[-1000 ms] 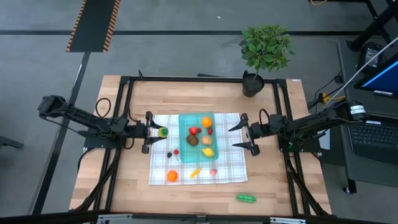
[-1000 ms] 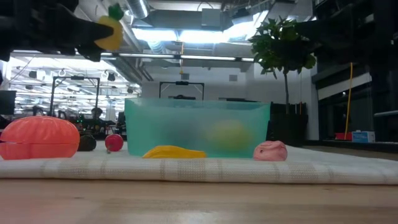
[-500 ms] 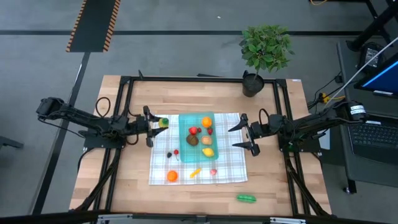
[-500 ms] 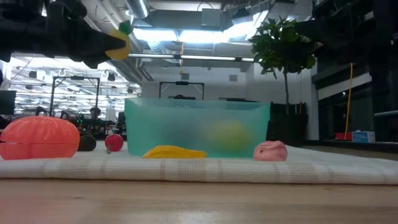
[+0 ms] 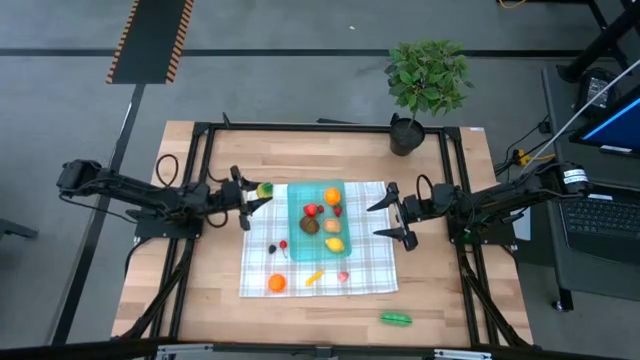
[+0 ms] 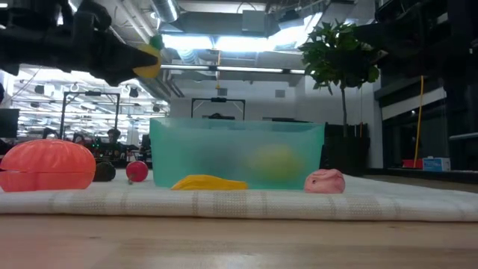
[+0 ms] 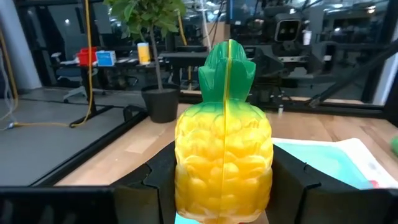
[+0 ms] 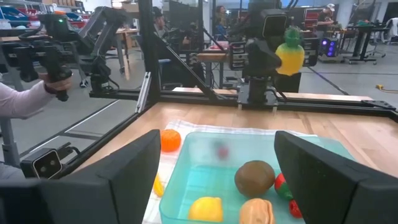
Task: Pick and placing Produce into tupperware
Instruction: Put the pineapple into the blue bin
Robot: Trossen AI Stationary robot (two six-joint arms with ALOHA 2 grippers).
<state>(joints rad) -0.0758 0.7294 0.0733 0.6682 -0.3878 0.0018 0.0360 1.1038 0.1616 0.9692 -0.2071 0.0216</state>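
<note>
The left gripper (image 5: 252,194), closed on the toy pineapple (image 5: 264,189), has travelled over the last second from above the checked cloth's (image 5: 370,275) left edge up toward the far-left corner of the teal tupperware (image 5: 298,235); in the high view the pineapple now hangs just beside that corner, not yet over the container's opening; in the low view it has slid rightward and sits high above the table, just short of the tub's (image 6: 237,153) left wall; the left wrist view shows the pineapple (image 7: 224,140) upright and squeezed between the two dark fingers (image 7: 158,180), leaves up, with the teal tub (image 7: 323,162) beyond it; so the carry is well under way and the release has not begun; I judge the next need is a little more travel inward before the fingers part, otherwise the fruit may catch the rim and tumble onto the cloth; the right gripper (image 5: 392,217) has not moved, waiting spread wide and holding nothing just beside the tupperware's right side; inside the tub lie an orange (image 5: 331,196), a kiwi (image 5: 310,226), a lemon (image 5: 334,243) and small red pieces; outside it on the cloth remain an orange pumpkin (image 5: 276,283), a banana (image 5: 314,277), a pink piece (image 5: 343,276) and small berries (image 5: 277,247), and a green pea pod (image 5: 395,319) lies on the bare wood, so much of the task is left.
</note>
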